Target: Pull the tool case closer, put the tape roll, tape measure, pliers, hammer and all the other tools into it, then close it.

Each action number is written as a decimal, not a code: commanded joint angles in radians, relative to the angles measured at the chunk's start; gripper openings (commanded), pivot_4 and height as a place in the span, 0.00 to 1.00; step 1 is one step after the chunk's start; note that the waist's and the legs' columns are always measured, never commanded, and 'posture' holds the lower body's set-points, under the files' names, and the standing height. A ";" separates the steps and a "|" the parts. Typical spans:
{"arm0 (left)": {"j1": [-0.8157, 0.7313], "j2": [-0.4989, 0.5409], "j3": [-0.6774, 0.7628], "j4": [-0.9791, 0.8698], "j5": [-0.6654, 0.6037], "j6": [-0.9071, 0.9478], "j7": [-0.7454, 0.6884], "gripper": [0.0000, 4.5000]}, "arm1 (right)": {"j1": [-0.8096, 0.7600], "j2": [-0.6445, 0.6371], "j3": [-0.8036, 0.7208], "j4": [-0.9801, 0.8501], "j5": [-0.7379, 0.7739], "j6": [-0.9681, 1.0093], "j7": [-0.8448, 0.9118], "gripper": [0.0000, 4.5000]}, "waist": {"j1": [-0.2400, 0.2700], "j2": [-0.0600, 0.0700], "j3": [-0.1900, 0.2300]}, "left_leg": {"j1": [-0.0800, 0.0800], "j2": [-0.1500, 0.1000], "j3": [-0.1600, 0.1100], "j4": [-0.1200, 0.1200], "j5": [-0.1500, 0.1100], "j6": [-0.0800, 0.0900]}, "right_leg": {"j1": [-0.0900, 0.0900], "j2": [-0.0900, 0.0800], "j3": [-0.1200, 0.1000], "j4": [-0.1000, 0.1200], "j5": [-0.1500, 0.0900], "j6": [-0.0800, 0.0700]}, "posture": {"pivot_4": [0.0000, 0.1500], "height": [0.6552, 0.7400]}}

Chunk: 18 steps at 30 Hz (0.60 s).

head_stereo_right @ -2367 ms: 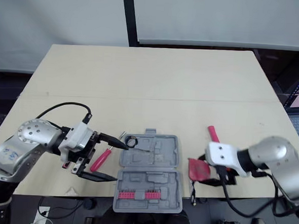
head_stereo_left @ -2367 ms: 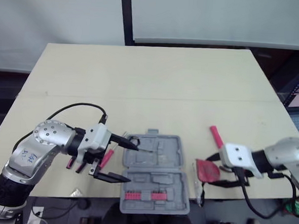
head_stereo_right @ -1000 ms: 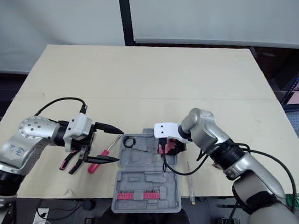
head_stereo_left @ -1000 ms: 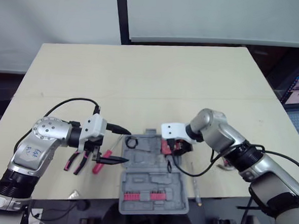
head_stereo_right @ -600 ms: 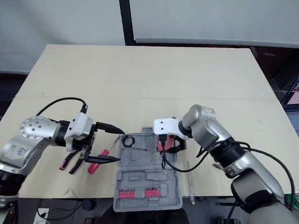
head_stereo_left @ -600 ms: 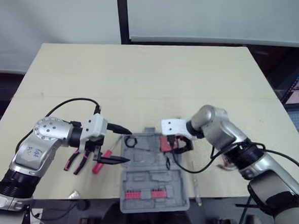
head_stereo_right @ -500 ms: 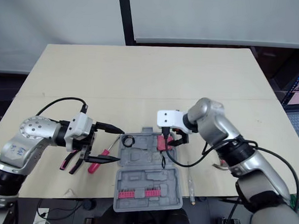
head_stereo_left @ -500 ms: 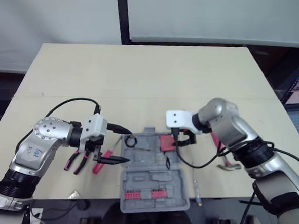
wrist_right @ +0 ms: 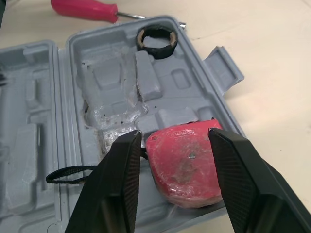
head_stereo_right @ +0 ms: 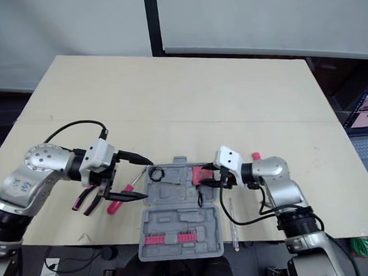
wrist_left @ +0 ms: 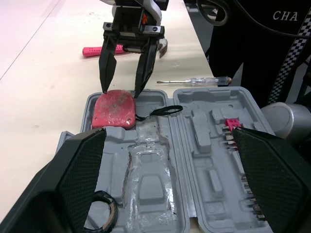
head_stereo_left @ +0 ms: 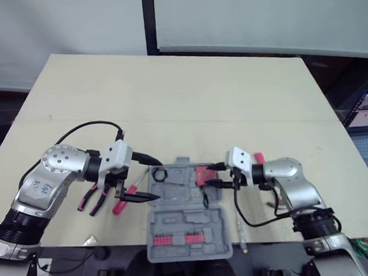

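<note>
Your tape measure lies flat in the case's far right pocket, and it is probably hard, compact and fairly hefty, so pinch across its body, not the loose strap. Your right gripper reaches in level from the case's right, fingers partly closed on either side of the tape measure. The left gripper hovers spread at the case's left edge.

Bare table beyond the tool case (left end effector and right end effector on either flank)

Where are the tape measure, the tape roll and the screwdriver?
tape measure point(wrist_right: 187, 153), right wrist view, red top face.
tape roll point(wrist_right: 155, 49), right wrist view, black outer wall.
screwdriver point(wrist_right: 85, 9), right wrist view, red handle.
</note>
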<state>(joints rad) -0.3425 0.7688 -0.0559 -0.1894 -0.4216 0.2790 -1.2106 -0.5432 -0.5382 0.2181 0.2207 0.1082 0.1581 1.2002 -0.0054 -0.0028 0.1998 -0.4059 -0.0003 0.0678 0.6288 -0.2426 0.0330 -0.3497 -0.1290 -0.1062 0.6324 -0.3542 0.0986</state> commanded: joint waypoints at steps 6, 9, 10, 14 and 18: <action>-0.009 0.008 0.018 -0.039 -0.008 0.003 0.010 1.00 | -0.005 0.033 -0.013 0.090 -0.005 -0.069 -0.054 0.49 | 0.002 0.000 0.000 | 0.000 0.000 0.000 0.000 0.000 0.000 | 0.000 0.000 0.001 0.000 0.000 0.000 | 1.00 0.86; -0.010 0.009 0.018 -0.040 -0.008 0.002 0.008 1.00 | -0.005 0.037 0.006 0.128 -0.033 -0.074 -0.073 0.49 | 0.001 0.000 0.000 | 0.000 0.000 0.000 0.000 0.000 0.000 | 0.000 0.000 0.001 0.000 0.000 0.000 | 1.00 0.86; -0.012 0.010 0.018 -0.040 -0.008 0.002 0.007 1.00 | -0.001 0.035 0.015 0.142 -0.046 -0.083 -0.078 0.49 | 0.001 0.000 0.000 | 0.000 0.000 0.000 0.000 0.000 0.000 | 0.000 0.000 0.001 0.000 0.000 0.000 | 1.00 0.86; -0.024 0.010 0.016 -0.033 -0.006 0.001 0.004 1.00 | 0.009 0.041 0.037 0.206 -0.087 -0.101 -0.109 0.49 | 0.002 0.000 0.000 | 0.001 0.000 0.000 0.000 0.000 0.000 | 0.002 0.000 0.001 0.000 0.000 0.000 | 1.00 0.86; -0.036 0.009 0.013 -0.024 -0.003 -0.002 0.001 1.00 | 0.011 0.056 0.048 0.275 -0.123 -0.098 -0.160 0.49 | 0.001 0.000 0.000 | 0.004 0.000 -0.002 0.001 0.000 0.000 | 0.006 -0.001 0.000 -0.002 0.000 0.000 | 1.00 0.86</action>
<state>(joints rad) -0.3618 0.7697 -0.0560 -0.1884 -0.4215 0.2845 -1.2044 -0.5603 -0.4775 0.2395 0.4369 0.0371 0.0401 1.0698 -0.0041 -0.0031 0.1994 -0.4009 -0.0004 0.0658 0.6292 -0.2431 0.0323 -0.3430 -0.1297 -0.1061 0.6301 -0.3542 0.0986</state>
